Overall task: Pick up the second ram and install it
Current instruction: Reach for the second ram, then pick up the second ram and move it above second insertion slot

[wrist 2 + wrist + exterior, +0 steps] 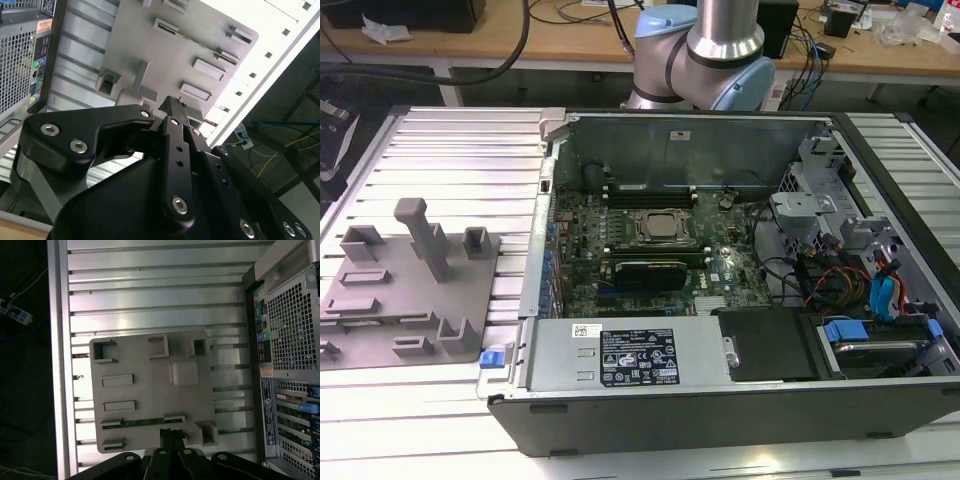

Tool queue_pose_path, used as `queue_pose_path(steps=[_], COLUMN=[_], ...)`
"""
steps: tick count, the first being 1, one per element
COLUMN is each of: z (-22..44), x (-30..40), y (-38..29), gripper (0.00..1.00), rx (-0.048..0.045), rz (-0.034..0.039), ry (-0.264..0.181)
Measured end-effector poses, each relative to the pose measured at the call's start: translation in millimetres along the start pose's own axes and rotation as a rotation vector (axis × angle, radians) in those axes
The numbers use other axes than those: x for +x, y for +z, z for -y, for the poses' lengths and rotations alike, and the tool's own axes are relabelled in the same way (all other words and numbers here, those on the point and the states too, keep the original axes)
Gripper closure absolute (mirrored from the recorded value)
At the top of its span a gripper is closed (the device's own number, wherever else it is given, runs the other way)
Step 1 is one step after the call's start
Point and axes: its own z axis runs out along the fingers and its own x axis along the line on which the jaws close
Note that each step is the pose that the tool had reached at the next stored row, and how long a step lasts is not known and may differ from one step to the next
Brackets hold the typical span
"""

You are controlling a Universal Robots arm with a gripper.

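The second ram (pixel 140 423) is a thin greenish-tan strip standing on edge in a long slot of the grey holder plate (pixel 150 365). In the first wrist view my gripper (pixel 172 434) hovers well above the plate, over one end of that slot, with its black fingers pressed together and nothing between them. The second wrist view shows the gripper (pixel 172 104) from behind its black linkage, with the holder plate (pixel 135 45) beyond it. In the exterior view the holder plate (pixel 410 300) lies on the ribbed metal table at the left of the open computer case (pixel 720 400).
Inside the case, the motherboard (pixel 720 275) carries the silver-framed processor (pixel 660 228) and a black expansion card (pixel 645 272). Drive bays and cables (pixel 860 290) fill the exterior view's right side. A grey post (pixel 425 235) rises from the holder plate. The case's perforated rear panel (pixel 290 330) borders the table.
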Motion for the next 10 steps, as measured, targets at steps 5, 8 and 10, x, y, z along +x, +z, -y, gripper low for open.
queue_pose_path(steps=[5,8,10], z=[0.2,0.3,0.3], x=[0.0,0.0,0.0], y=[0.0,0.0,0.0], gripper=[0.89,0.89,0.89], rx=[-0.0001,-0.0007,-0.0025], rz=[0.0,-0.0012,-0.0041], ry=[0.0,-0.027,-0.09])
